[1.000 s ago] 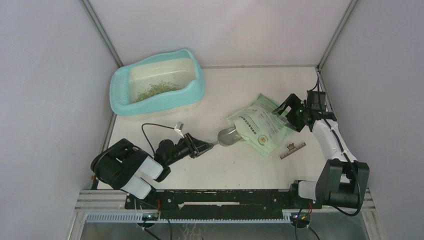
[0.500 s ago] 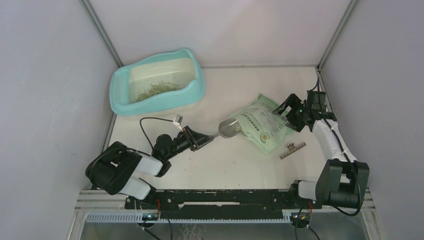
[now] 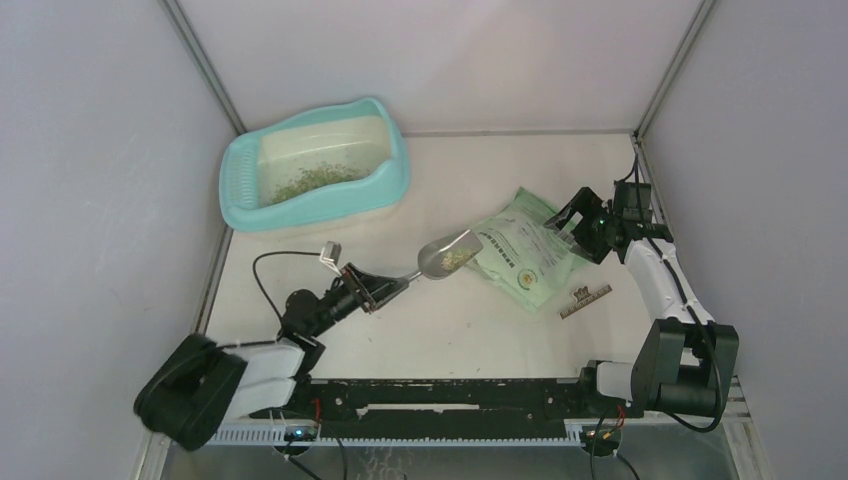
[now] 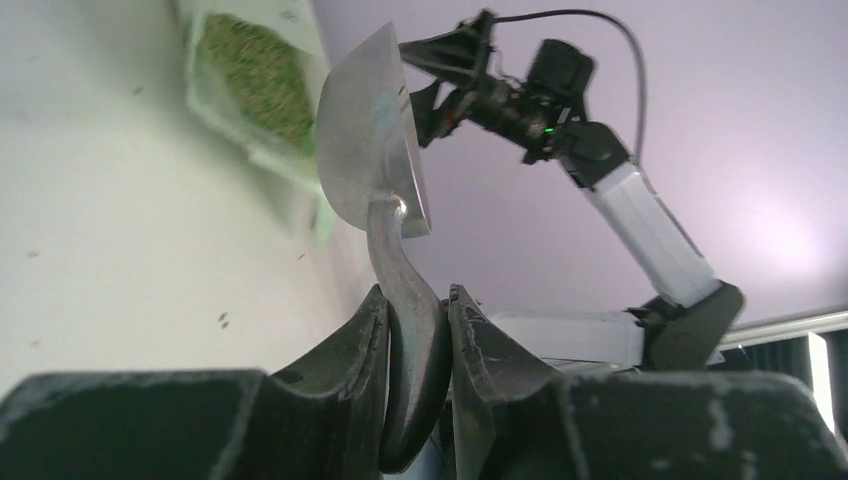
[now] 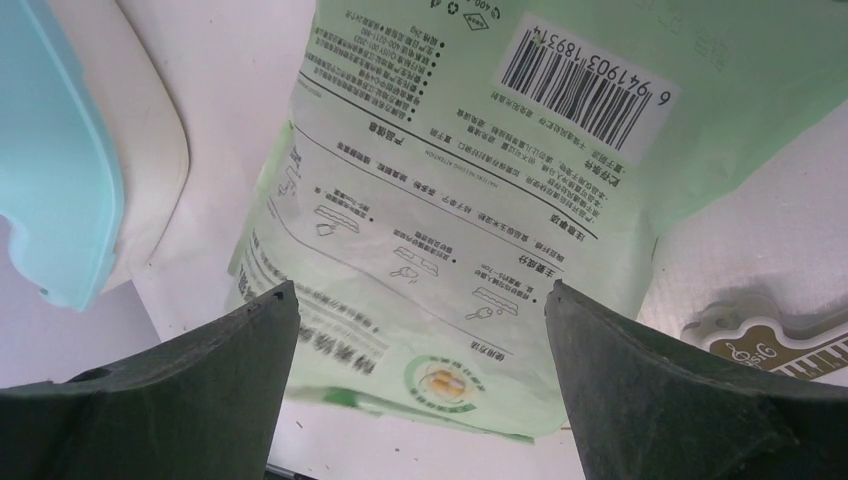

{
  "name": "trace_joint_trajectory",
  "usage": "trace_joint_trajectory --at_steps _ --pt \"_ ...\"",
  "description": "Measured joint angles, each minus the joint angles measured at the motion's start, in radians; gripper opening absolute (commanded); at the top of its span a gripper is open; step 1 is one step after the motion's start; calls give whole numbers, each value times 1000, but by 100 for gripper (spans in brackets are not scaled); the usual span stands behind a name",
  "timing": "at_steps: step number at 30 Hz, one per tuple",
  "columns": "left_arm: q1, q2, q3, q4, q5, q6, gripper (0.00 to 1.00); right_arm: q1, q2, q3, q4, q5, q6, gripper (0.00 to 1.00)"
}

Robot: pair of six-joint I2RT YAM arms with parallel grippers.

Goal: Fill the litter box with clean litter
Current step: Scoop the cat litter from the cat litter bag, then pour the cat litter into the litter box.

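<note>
Two hands are at work here, and only one of them holds anything. My left hand (image 3: 385, 288) is closed narrow on the handle of the metal scoop (image 3: 448, 254), with a finger pressed against each side of the curved handle. The scoop's bowl points away from me toward the green bag (image 3: 525, 250). The bowl sits just beside the bag's open end, and I can see a small heap of pale green granules in it. From my left wrist the scoop shows edge on, and more granules show inside the bag's mouth beyond it.

My right hand (image 3: 575, 222) stands wide open and grips nothing. It is at the far right end of the bag, and from that wrist the printed face with its barcode fills the space between my two fingers. I cannot tell whether the fingers touch the bag. A small brown clip (image 3: 585, 293) lies on the worktop (image 3: 480, 330) just beside the bag's near right corner.

The litter box (image 3: 240, 175) sits in the far left corner of the worktop, close to the left wall and well apart from both hands. Its slotted ledge is at the left end. A thin patch of litter (image 3: 315, 180) lies across the cream floor inside, covering only part of it.
</note>
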Motion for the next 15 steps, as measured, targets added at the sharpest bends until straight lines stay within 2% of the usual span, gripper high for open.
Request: trace_joint_trajectory --at_steps 2,5,7,9,11,15 --pt "9 -111 0 -60 1 -5 17 0 0 0 0 0 0 99" --pt "29 -349 3 -233 -2 13 19 0 0 0 0 -2 0 99" --pt "44 -547 32 -471 -9 58 20 0 0 0 0 -5 0 99" --pt "69 -658 99 -681 -8 111 20 1 0 0 0 -6 0 99" --pt "133 -694 201 -829 12 150 19 6 0 0 0 -6 1 99" --pt "255 -617 430 -1041 29 237 19 23 0 0 0 -7 6 99"
